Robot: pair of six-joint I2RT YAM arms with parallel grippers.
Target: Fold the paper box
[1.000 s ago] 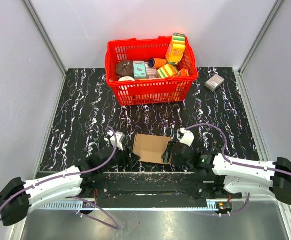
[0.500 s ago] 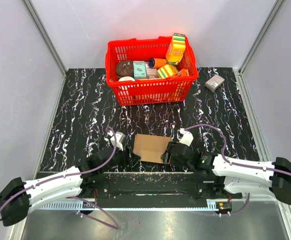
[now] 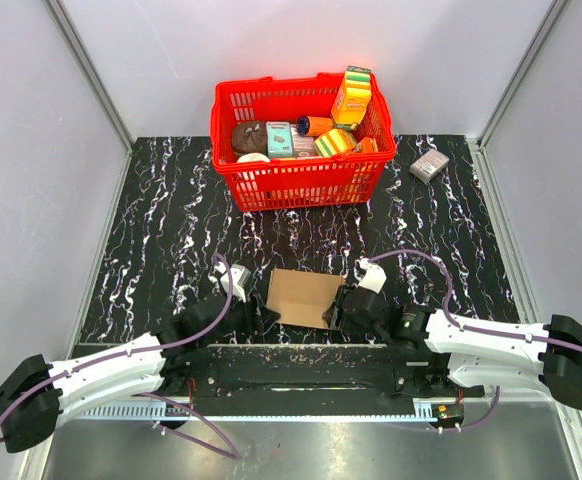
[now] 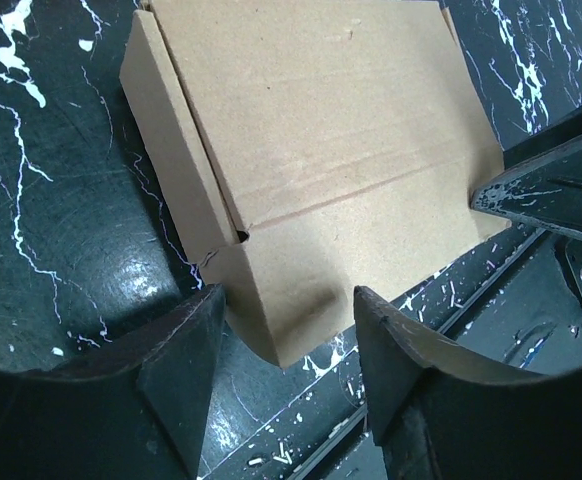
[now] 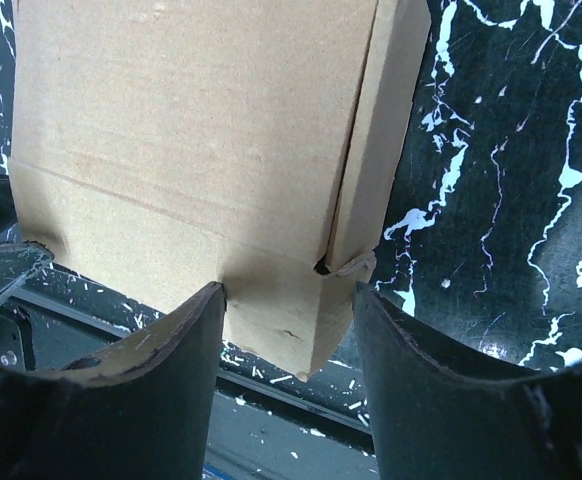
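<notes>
The paper box (image 3: 304,297) is a plain brown cardboard piece lying flat on the black marbled table near its front edge, with narrow side flaps folded along its left and right edges. My left gripper (image 3: 261,308) is open at the box's near left corner, and that corner (image 4: 281,330) lies between the two fingers. My right gripper (image 3: 345,308) is open at the near right corner, which (image 5: 301,330) also sits between its fingers. In the left wrist view the box (image 4: 311,150) fills the upper middle. In the right wrist view the box (image 5: 191,130) fills the upper left.
A red basket (image 3: 301,188) full of colourful packages stands at the back centre. A small grey-pink box (image 3: 429,165) lies at the back right. The black mounting rail (image 3: 301,362) runs just in front of the box. Grey walls close in both sides.
My right gripper has shifted slightly at the box's near right corner. The box and my left gripper are almost unchanged.
</notes>
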